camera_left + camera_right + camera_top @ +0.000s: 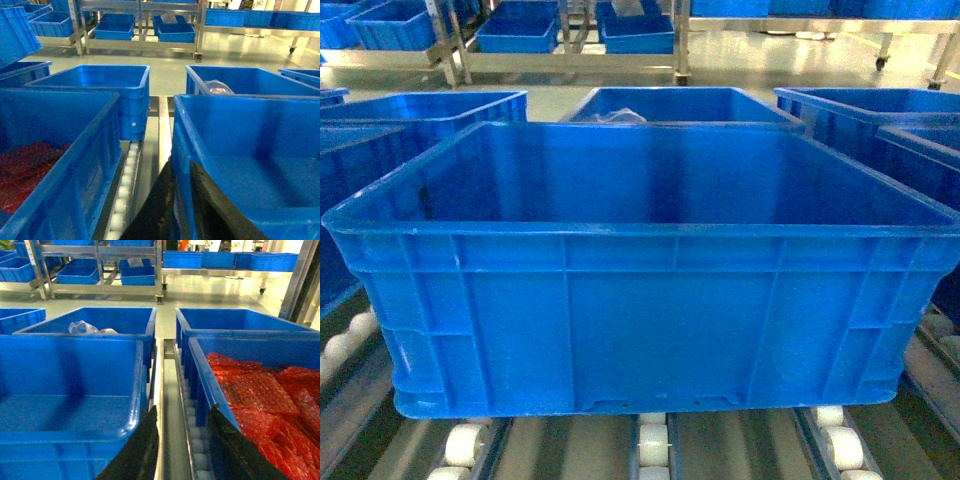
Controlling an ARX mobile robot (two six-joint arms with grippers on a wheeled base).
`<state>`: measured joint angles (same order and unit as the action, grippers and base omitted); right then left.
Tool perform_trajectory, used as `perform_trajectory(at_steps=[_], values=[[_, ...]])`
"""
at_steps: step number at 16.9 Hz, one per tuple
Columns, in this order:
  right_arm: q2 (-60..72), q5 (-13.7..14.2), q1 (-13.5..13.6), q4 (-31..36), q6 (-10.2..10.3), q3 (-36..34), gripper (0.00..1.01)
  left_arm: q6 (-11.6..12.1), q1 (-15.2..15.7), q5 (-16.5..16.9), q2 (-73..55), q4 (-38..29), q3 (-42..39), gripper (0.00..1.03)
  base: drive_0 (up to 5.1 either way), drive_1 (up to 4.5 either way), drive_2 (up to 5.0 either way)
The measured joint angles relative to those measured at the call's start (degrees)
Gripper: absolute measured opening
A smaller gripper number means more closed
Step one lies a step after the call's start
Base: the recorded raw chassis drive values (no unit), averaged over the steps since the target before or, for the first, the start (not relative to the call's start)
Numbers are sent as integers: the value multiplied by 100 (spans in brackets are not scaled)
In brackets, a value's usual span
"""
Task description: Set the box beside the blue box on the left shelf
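- Two arms flank the box, which sits empty on the left shelf rollers between neighbouring crates.
- Left gripper straddles its side rim; right gripper has the opposite rim beside one finger. Jaws' closure: cannot tell.
- Likely light, stiff, slick plastic; hold under the rolled rim.

Head view: one large bright-blue ribbed plastic crate fills the centre of the frame. Behind it stand three more blue plastic crates: one at upper left, one at upper centre, one at upper right. A fifth may sit at the right edge, though it is cut off. Along the bottom edge, about six small white plastic roller wheels show on the grey metal tracks. Right wrist view: one blue crate of red packets at right.
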<state>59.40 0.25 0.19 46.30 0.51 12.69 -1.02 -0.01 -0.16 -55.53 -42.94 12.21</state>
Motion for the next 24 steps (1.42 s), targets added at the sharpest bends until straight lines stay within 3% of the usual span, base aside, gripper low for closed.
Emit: perform_trajectory(at_steps=[1, 2, 3, 9, 11, 12, 16, 24], values=[[-251, 9, -31, -72, -9, -184, 21, -4, 2, 0, 223, 72, -164, 2, 0, 0, 0], [-472, -11, -20, -157, -13, -339, 8, 2, 0, 2, 439, 151, -310, 2, 0, 0, 0], [-710, -24, -20, -267, -28, -474, 1, 2, 0, 11, 675, 258, -450, 2, 0, 0, 0], [-1908, -24, -20, -1008, -31, -938, 1, 2, 0, 9, 1799, 944, -887, 2, 0, 0, 0], [-1961, -24, -20, -684, -31, -1123, 1, 2, 0, 7, 2055, 1130, -944, 2, 0, 0, 0], [-2162, -24, -20, -1093, -33, -1193, 1, 2, 0, 9, 2118, 922, -1130, 2, 0, 0, 0], [-3276, -24, -20, -2004, -35, -1196, 1, 2, 0, 13, 3099, 1851, -1132, 2, 0, 0, 0], [-4444, -26, -20, -3136, -35, -1196, 1, 2, 0, 13, 4170, 2911, -1132, 2, 0, 0, 0]])
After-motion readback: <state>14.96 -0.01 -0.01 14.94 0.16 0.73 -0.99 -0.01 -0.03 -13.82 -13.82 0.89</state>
